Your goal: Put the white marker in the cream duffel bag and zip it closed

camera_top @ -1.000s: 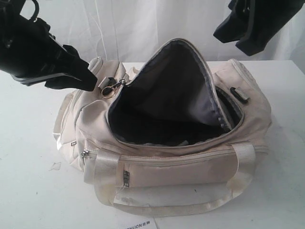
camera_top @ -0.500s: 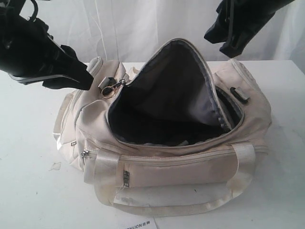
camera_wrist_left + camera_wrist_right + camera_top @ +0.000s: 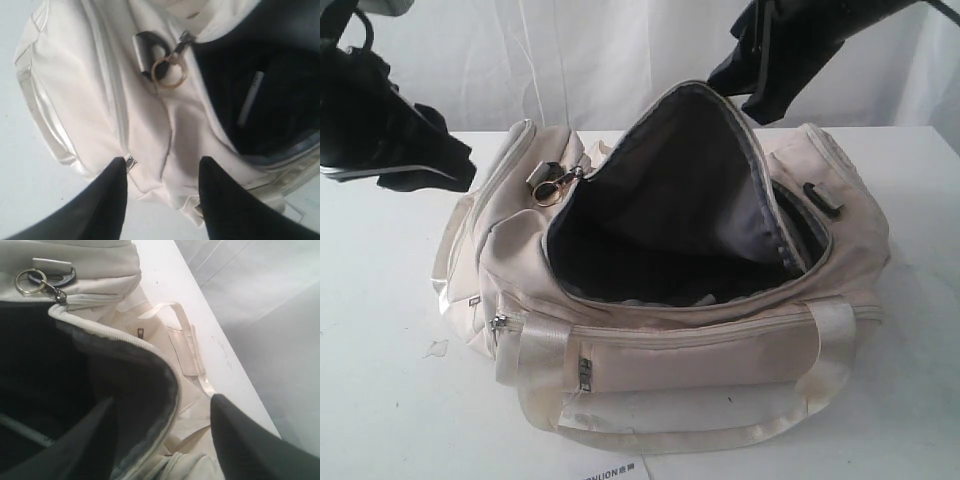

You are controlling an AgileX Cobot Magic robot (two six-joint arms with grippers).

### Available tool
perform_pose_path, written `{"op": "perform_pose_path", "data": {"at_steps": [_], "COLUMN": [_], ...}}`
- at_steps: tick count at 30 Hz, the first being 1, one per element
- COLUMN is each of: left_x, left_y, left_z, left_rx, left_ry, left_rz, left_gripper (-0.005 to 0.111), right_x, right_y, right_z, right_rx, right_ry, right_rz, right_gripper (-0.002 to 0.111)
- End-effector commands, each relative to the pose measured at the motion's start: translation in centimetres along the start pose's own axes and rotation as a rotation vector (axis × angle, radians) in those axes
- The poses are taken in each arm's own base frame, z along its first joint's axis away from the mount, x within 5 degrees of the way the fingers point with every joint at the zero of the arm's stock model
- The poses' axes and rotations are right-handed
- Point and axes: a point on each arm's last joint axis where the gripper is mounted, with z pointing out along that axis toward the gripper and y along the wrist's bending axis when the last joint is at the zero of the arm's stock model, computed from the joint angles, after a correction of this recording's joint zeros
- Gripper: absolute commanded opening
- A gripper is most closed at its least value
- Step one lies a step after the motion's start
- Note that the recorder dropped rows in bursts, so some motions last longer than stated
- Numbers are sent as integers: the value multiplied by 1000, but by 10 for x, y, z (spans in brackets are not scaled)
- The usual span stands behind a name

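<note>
My left end effector point(image 3: 162, 161) hangs released and empty, upper left of the exterior view; my right end effector point(image 3: 162, 400), also spread, upper right. Between them the cream duffel bag point(image 3: 670, 350) gapes unzipped on the surface point(image 3: 380, 400), the white marker point(image 3: 249, 100) lying inside on its dark lining.

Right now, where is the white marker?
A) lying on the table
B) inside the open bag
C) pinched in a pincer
B: the left wrist view shows the white marker lying inside the unzipped cream duffel bag, and neither pincer holds anything.
</note>
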Motion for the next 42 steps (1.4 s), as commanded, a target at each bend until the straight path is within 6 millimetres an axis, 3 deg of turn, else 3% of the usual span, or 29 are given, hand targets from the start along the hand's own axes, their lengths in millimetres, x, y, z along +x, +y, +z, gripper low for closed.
{"op": "perform_pose_path", "data": {"at_steps": [1, 8, 12, 14, 20, 28, 36, 42], "left_x": [18, 40, 42, 42, 42, 44, 44, 44], "left_y": [11, 13, 13, 13, 13, 13, 13, 13], "left_z": [7, 21, 23, 24, 24, 24, 24, 24], "left_rx": [-30, -38, -40, -41, -41, -38, -38, -37], "left_ry": [29, 33, 27, 24, 25, 36, 36, 36], "left_rz": [-51, -95, -101, -110, -121, -137, -148, -151], "left_gripper": [50, 50, 50, 50, 50, 50, 50, 50], "right_x": [4, 11, 13, 15, 15, 12, 2, 3], "right_y": [-2, -4, -5, -4, 8, 27, 38, 29], "right_z": [14, 37, 45, 49, 50, 30, -7, -9], "right_rx": [-11, -14, -13, -29, -160, -355, -441, -317], "right_ry": [10, 29, 34, 44, 44, 56, 34, 53], "right_rz": [-24, -31, -29, -24, 44, 89, 133, 129], "right_gripper": [52, 52, 50, 46, 20, 17, 17, 20]}}
